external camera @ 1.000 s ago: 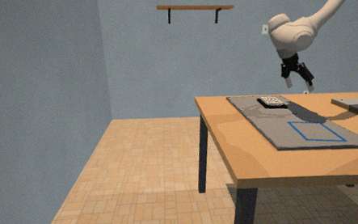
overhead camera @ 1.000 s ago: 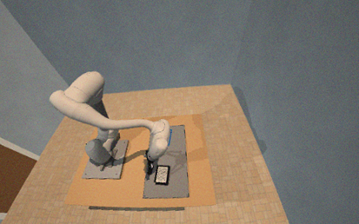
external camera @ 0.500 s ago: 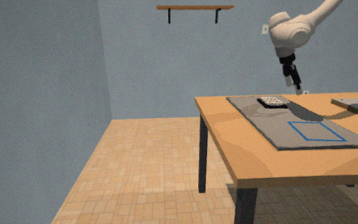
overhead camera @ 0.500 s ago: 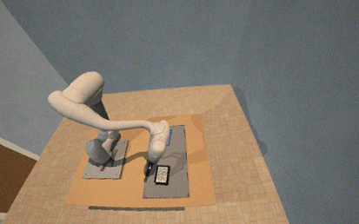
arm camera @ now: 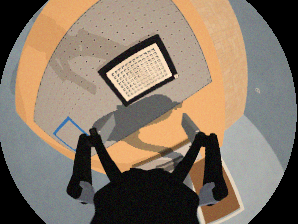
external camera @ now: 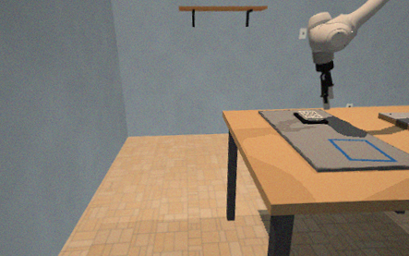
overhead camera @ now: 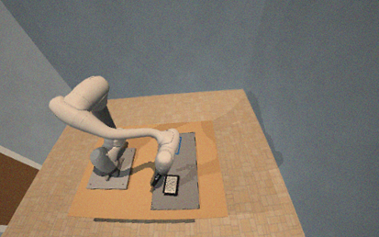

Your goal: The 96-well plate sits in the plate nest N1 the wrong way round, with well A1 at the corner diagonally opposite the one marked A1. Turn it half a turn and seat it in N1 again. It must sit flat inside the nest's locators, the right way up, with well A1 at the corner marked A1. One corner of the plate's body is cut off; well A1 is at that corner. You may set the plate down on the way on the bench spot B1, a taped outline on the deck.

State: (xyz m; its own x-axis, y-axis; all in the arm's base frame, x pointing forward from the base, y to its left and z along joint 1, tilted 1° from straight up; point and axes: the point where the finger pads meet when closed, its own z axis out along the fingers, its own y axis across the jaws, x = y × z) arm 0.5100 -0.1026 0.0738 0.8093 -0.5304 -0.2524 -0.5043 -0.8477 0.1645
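The white 96-well plate (overhead camera: 171, 184) sits in its black nest N1 on the grey deck, near the deck's front end. It also shows in the exterior view (external camera: 311, 116) and in the wrist view (arm camera: 139, 70). My gripper (overhead camera: 156, 179) hangs open and empty above the table, just left of the plate and well above it; it also shows in the exterior view (external camera: 327, 95). In the wrist view the two fingers stand wide apart with nothing between them. The plate's cut corner is too small to make out.
The blue taped outline B1 (external camera: 362, 149) lies on the grey deck (overhead camera: 176, 172) at its far end from the plate, partly hidden by the arm in the top view. The arm's grey base plate (overhead camera: 112, 169) is to the left. A wall shelf (external camera: 222, 9) hangs far off.
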